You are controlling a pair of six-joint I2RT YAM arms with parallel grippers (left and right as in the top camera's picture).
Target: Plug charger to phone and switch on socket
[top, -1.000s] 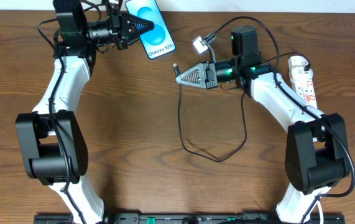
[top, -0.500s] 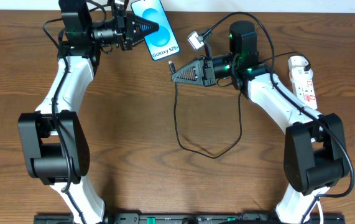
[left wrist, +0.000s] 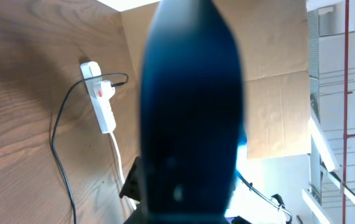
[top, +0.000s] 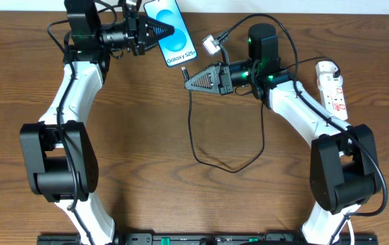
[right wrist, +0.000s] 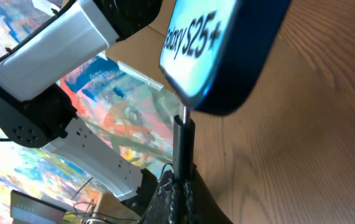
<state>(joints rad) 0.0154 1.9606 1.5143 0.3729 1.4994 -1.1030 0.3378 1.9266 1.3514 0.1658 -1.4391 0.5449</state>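
Note:
The phone [top: 172, 36] has a blue screen with dark "Galaxy S25+" text and is held at the far centre of the table. My left gripper [top: 161, 30] is shut on its upper part; in the left wrist view the phone [left wrist: 189, 112] is a dark blur filling the middle of the frame. My right gripper [top: 191, 82] is shut on the charger plug [top: 188, 71], a black tip just below the phone's bottom edge. In the right wrist view the plug [right wrist: 183, 140] points up at the phone's bottom edge [right wrist: 227, 56], its tip close to it. The black cable [top: 201, 150] loops down over the table. The socket [top: 332, 88] lies at the right.
My right wrist camera is right of the phone. The socket also shows in the left wrist view [left wrist: 99, 96] with a white cord. Brown wooden table [top: 146, 170]. Cardboard stands behind the table [left wrist: 270, 56].
My right gripper has moved left and up with the plug, closing in on the phone's bottom edge. My left gripper shifted the phone slightly right, then held still.

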